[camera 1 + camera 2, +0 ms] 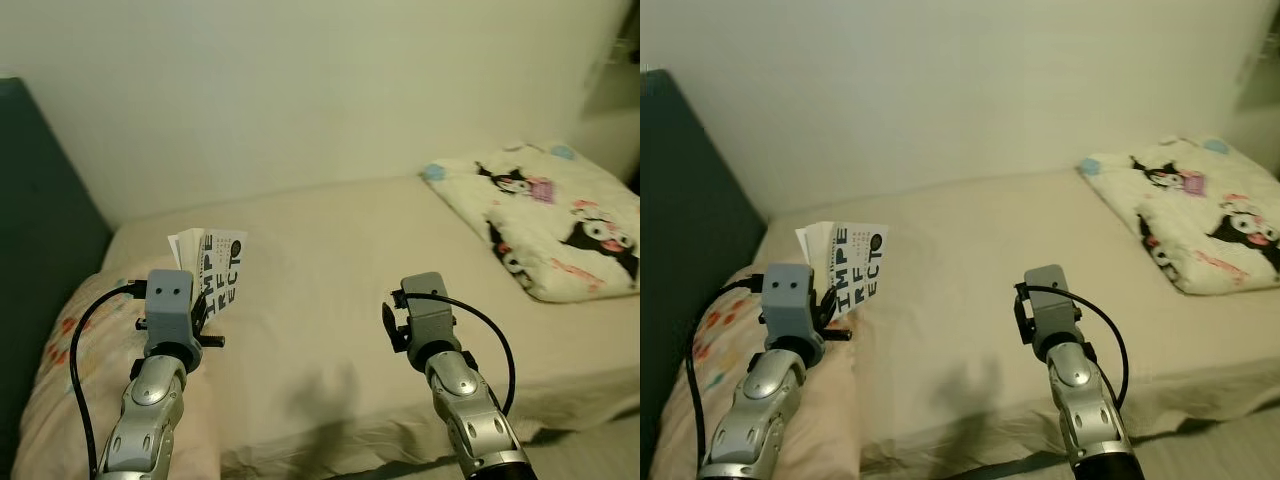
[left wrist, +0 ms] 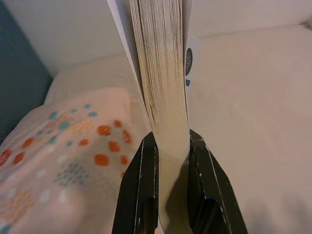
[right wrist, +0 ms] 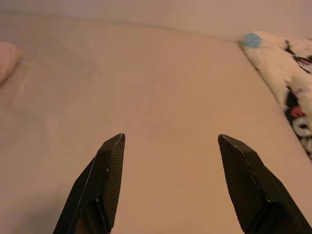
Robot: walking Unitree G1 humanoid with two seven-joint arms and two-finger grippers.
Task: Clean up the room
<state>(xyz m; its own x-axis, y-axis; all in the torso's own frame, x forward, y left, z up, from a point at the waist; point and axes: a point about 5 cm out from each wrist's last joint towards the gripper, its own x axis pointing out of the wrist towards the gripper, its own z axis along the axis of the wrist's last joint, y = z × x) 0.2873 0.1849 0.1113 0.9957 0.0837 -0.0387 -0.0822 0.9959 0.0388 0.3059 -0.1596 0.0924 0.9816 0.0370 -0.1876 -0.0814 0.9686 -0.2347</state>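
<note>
Fingers (image 2: pixel 146 190) of the left gripper (image 2: pixel 168 185) are clamped tight on a book (image 1: pixel 215 270), one black finger on each cover near its lower edge, so the page block stands up between them with the covers splaying a little above the grip. In the head views the book is held upright over the near left part of the bed (image 1: pixel 330 260), its cover lettering facing the camera, above a spotted pillow (image 2: pixel 68 146) that lies by the dark headboard (image 1: pixel 40 240).

The step in hand looks like carrying the book off the bed to wherever it belongs. To do it well, the grip should stay firm and low, since only a narrow strip of the book is pinched and the loose pages above could fan or let it swing. Keeping the book upright and the arm steady while turning away would guard against it slipping out. The pictures show no shelf or other place to put it, so that spot has to be found first.

The right gripper (image 3: pixel 170 146) hangs over the middle of the bare sheet with its fingers wide apart, holding nothing and touching nothing. Farther off, at the right end of the bed, lies a cartoon-print blanket (image 1: pixel 550 215) against the pale wall (image 1: pixel 320 90).
</note>
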